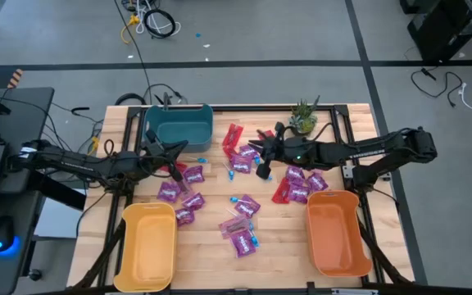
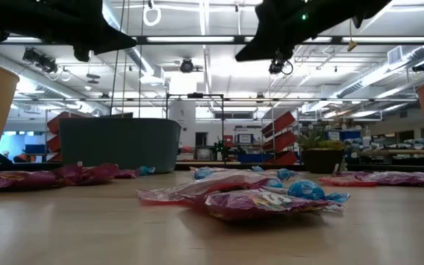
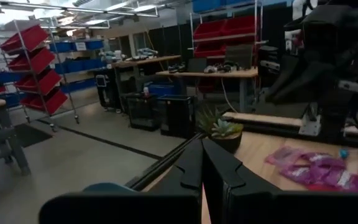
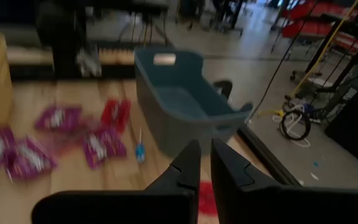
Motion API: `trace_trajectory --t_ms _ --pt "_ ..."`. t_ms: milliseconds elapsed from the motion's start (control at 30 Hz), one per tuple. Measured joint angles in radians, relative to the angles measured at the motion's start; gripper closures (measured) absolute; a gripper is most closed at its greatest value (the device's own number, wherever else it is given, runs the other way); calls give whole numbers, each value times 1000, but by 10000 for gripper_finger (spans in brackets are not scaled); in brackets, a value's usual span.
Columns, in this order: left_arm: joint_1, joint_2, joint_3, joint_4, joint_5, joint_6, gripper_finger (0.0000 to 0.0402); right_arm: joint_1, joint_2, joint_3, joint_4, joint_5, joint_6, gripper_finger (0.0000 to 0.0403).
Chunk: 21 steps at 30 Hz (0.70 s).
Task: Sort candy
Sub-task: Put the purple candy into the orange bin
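The left gripper (image 1: 168, 148) hangs above the table with its jaws pressed together on nothing; in the left wrist view the two dark fingers (image 3: 219, 171) meet with no gap. Just beside its tip stands the teal bin (image 1: 179, 124), and under and just past it lie several purple packets (image 1: 193, 174) and a red packet (image 1: 176, 170) on the wooden table (image 1: 277, 238). Farther out on that side sits the yellow bin (image 1: 147, 246).

The right gripper (image 1: 266, 156) also hovers off the table, near the middle. Its jaws stand a narrow slit apart, and nothing shows between the fingertips (image 4: 188, 163). Beneath and around it lie more red packets (image 1: 233, 136), purple ones and a blue lollipop (image 1: 231, 174). Ahead of its fingers, the right wrist view shows the teal bin again, with a lollipop (image 4: 140, 149) on the boards next to it. A small potted plant (image 1: 303, 119) stands just behind this arm, and the orange bin (image 1: 336, 232) lies well apart. A further heap of purple packets (image 1: 242, 238) sits between the yellow and orange bins.
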Motion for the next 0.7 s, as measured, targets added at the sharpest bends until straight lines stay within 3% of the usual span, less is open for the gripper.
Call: trace_trajectory --t_ms 300,500,700 --pt "0 3 0 -53 195 -8 396 0 74 0 -14 0 -71 369" --pt "-1 3 0 -134 465 -25 396 17 90 0 -4 1 -123 360" --pt "0 3 0 -133 464 -31 396 23 85 0 -20 25 -53 349"
